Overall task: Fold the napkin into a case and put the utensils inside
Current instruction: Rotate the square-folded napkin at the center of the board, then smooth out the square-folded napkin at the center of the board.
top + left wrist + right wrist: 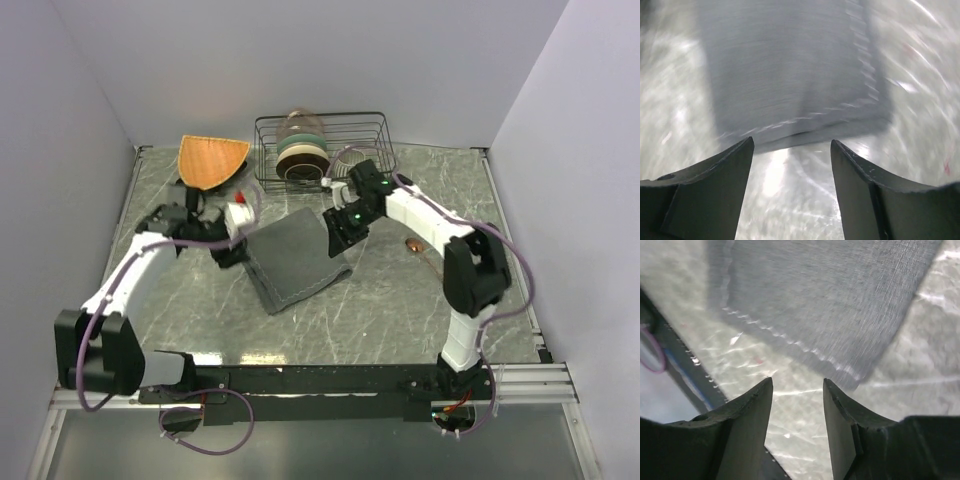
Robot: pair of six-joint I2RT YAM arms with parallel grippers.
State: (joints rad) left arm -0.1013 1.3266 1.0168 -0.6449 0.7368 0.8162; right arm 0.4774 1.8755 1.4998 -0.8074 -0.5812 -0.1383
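Observation:
The dark grey napkin (296, 259) lies flat on the marble table, folded into a rough square. My left gripper (232, 252) is open just off its left edge; the left wrist view shows the napkin's stitched edge (790, 75) ahead of the empty jaws (792, 145). My right gripper (340, 232) is open above the napkin's far right corner; the right wrist view shows that corner (825, 300) beyond the empty jaws (797, 382). A copper-coloured utensil (422, 255) lies on the table right of the napkin, partly hidden by the right arm.
A black wire rack (322, 148) with stacked dishes stands at the back centre. An orange woven fan-shaped mat (208, 160) lies at the back left. Grey walls enclose the table on both sides and behind.

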